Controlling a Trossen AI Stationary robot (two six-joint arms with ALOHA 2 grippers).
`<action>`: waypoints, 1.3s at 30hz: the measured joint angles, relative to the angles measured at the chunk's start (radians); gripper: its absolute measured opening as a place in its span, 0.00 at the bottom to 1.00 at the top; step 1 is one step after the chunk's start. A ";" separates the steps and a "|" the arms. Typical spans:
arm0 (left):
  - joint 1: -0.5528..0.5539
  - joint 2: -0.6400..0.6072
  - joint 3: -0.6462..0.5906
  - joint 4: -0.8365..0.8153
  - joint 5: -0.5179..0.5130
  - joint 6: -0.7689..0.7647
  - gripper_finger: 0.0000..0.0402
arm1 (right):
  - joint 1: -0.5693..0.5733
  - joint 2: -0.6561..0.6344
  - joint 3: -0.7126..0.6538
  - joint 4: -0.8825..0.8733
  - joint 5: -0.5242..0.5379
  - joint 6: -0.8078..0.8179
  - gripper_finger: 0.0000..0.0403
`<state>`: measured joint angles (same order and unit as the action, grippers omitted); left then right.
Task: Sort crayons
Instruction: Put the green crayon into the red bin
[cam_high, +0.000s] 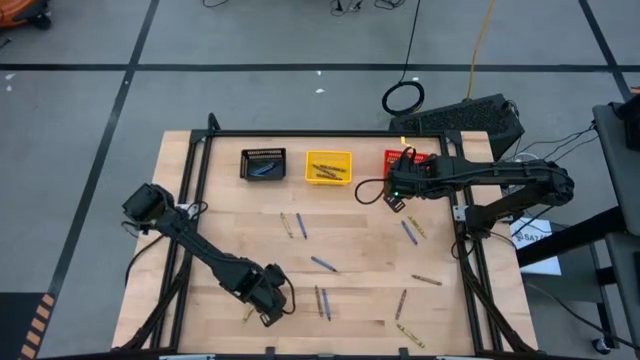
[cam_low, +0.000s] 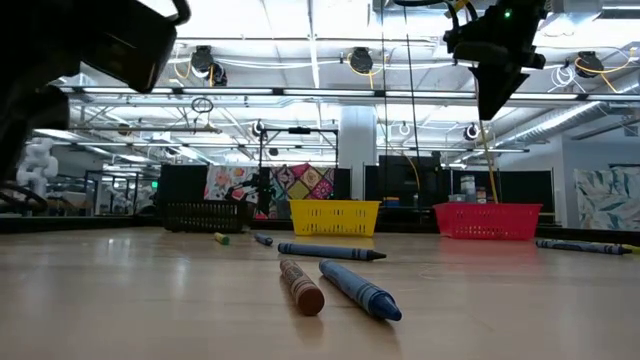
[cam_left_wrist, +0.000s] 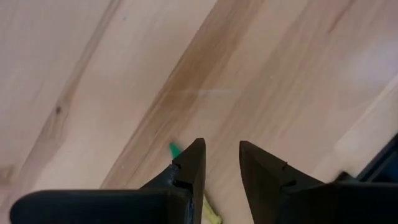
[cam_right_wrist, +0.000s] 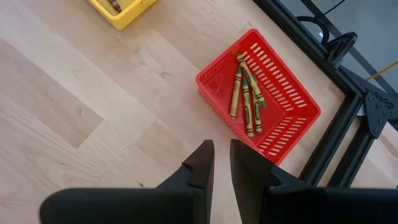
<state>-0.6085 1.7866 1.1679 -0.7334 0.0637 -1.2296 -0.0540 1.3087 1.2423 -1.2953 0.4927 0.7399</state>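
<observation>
The left gripper (cam_high: 268, 312) sits low at the table's (cam_high: 200, 215) near edge, fingers apart over a yellow-green crayon (cam_left_wrist: 210, 214), not yet touching it. Loose crayons (cam_high: 322, 264) lie scattered across the middle. Along the far edge stand a black bin (cam_high: 264, 164), a yellow bin (cam_high: 328, 166) and a red bin (cam_right_wrist: 261, 99). The right gripper (cam_high: 396, 198) hovers beside the red bin, fingers nearly together, empty.
</observation>
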 joint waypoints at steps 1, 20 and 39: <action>-0.003 0.000 0.000 -0.009 0.000 -0.015 0.24 | 0.000 0.000 0.000 0.000 0.000 0.000 0.10; -0.098 0.003 0.000 -0.066 -0.005 -0.232 0.24 | 0.000 0.000 0.000 0.000 0.000 -0.011 0.10; -0.121 0.060 0.000 -0.069 -0.011 -0.257 0.24 | 0.003 0.000 0.000 0.001 0.000 -0.019 0.10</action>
<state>-0.7292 1.8465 1.1675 -0.8024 0.0529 -1.4864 -0.0505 1.3087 1.2420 -1.2945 0.4931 0.7212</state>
